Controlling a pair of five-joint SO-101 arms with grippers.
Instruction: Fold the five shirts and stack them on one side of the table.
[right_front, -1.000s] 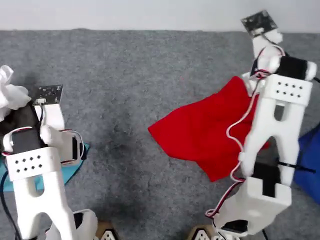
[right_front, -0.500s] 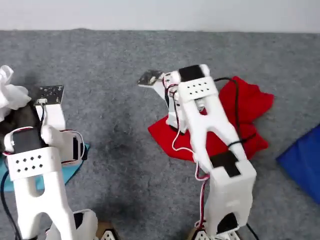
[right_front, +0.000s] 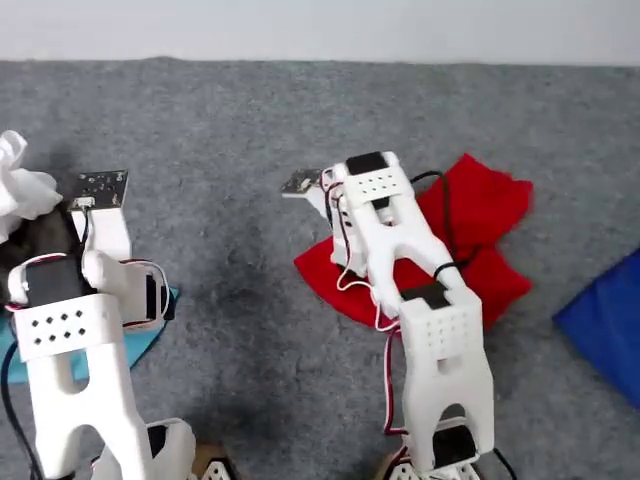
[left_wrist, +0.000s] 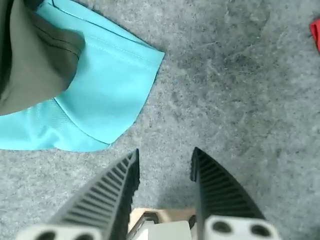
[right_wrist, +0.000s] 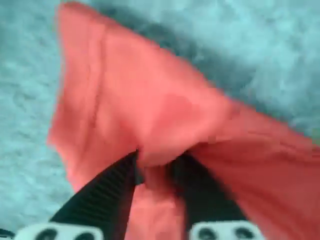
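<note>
The grey, felt-like worktop (right_front: 220, 130) fills the scene. At 8 o'clock the left gripper (left_wrist: 165, 152) hangs with jaws moderately apart over bare felt, just beside a turquoise shirt (left_wrist: 105, 85) with a dark garment (left_wrist: 30, 55) lying on it. A blue shirt (right_front: 605, 320) lies at 4 o'clock. Just right of centre, the right gripper (right_wrist: 155, 160) pinches a fold of the crumpled red shirt (right_front: 480, 215). A white cloth (right_front: 20, 185) sits at 9 o'clock. A pale wall (right_front: 300, 30) borders 12 o'clock.

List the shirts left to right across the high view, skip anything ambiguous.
teal shirt → red shirt → blue shirt
</note>
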